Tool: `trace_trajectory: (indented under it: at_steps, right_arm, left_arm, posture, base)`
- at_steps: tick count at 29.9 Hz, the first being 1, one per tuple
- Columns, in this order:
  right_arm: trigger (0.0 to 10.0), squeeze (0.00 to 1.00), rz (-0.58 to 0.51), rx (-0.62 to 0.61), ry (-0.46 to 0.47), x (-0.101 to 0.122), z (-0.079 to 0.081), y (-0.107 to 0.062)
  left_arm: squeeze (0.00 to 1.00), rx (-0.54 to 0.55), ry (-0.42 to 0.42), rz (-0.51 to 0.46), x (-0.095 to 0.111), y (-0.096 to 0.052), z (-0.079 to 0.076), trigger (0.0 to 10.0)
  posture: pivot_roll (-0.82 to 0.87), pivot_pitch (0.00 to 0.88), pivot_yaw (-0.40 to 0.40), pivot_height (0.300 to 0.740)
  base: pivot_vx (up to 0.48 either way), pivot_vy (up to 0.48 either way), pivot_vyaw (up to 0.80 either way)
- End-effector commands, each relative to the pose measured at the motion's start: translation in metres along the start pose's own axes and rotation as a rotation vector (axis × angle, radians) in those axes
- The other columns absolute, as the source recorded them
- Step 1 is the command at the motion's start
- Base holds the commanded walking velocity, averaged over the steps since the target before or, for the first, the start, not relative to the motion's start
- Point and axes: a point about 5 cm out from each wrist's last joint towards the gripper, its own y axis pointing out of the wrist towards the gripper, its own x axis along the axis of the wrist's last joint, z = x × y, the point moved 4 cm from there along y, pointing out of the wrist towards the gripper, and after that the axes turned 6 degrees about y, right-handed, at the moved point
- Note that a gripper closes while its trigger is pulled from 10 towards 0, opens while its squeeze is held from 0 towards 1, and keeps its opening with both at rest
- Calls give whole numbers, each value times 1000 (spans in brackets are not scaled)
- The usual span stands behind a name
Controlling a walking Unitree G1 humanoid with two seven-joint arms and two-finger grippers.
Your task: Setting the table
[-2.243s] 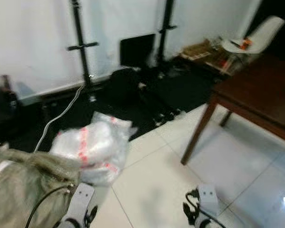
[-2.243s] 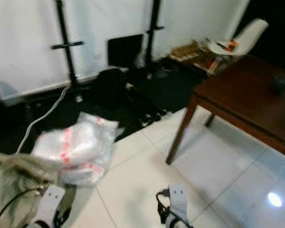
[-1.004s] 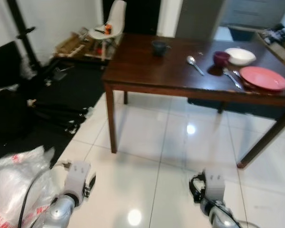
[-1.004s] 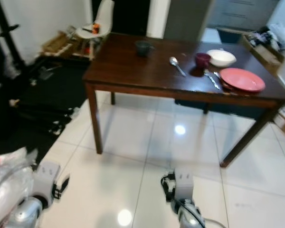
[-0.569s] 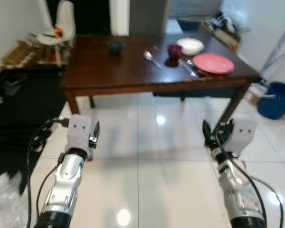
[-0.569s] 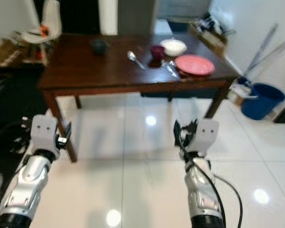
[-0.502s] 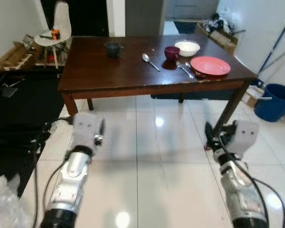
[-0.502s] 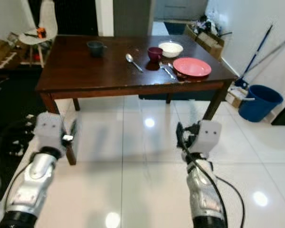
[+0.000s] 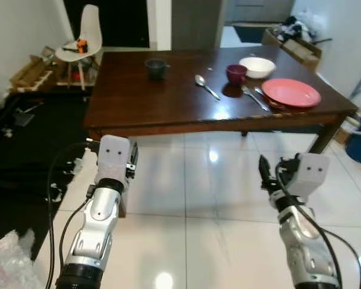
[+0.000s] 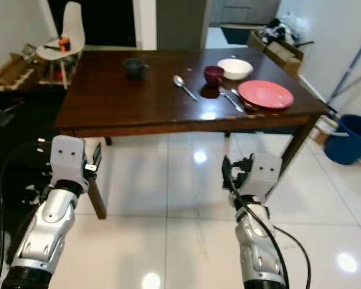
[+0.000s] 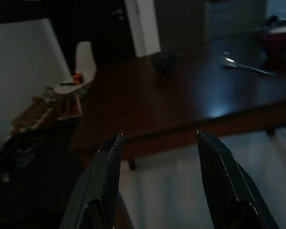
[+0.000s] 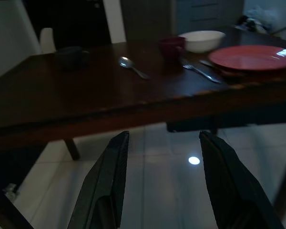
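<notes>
On dark wooden table (image 9: 168, 96), round red plate (image 9: 290, 93)

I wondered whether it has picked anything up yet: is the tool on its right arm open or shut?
Open. In the right wrist view the right tool has its two black fingers spread wide apart, nothing between them, with the table ahead.

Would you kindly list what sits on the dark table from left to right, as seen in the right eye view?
Dark mug → spoon → maroon cup → white bowl → red plate. The fork by the plate is left out, since its span overlaps the cup's and the bowl's.
</notes>
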Motion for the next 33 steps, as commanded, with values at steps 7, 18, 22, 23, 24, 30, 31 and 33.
trace_trajectory:
  at_steps: [7,18,22,23,24,30,31,33]
  right_arm:
    - [10000,0,46,-16,9,-10,-1,-4]
    - [10000,0,61,-22,12,-14,-1,-5]
    - [10000,0,63,-21,13,-14,0,-5]
    - [10000,0,64,-22,13,-14,0,-5]
    - [10000,0,64,-22,12,-14,0,-5]
    - [10000,0,68,-21,11,-15,0,-6]
    - [10000,0,69,-20,11,-16,0,-6]
    - [10000,0,70,-20,11,-16,0,-6]
  left_arm:
    - [208,3,13,29,-5,-3,0,10000]
    - [220,-15,20,16,0,-4,-5,10000]
    - [212,-17,17,17,0,-4,-5,10000]
    - [212,-18,13,20,0,-4,-6,10000]
    - [212,-19,12,20,0,-4,-6,10000]
    - [204,-13,4,30,-1,-3,-5,10000]
    - [208,-12,3,31,-1,-3,-4,10000]
    - [204,-10,2,34,-1,-3,-4,10000]
  posture:
    - [-36,0,70,740]
    - [-35,0,71,740]
    - [-35,0,71,740]
    - [-35,0,71,740]
    - [-35,0,71,740]
    - [-34,0,70,740]
    - [-34,0,70,740]
    - [-34,0,70,740]
  base:
    - [464,0,0]
    - [416,-172,0]
    - [377,-294,0]
    - [379,-292,0]
    - [379,-292,0]
    - [426,-133,0]
    - [472,0,0]
    - [476,0,0]
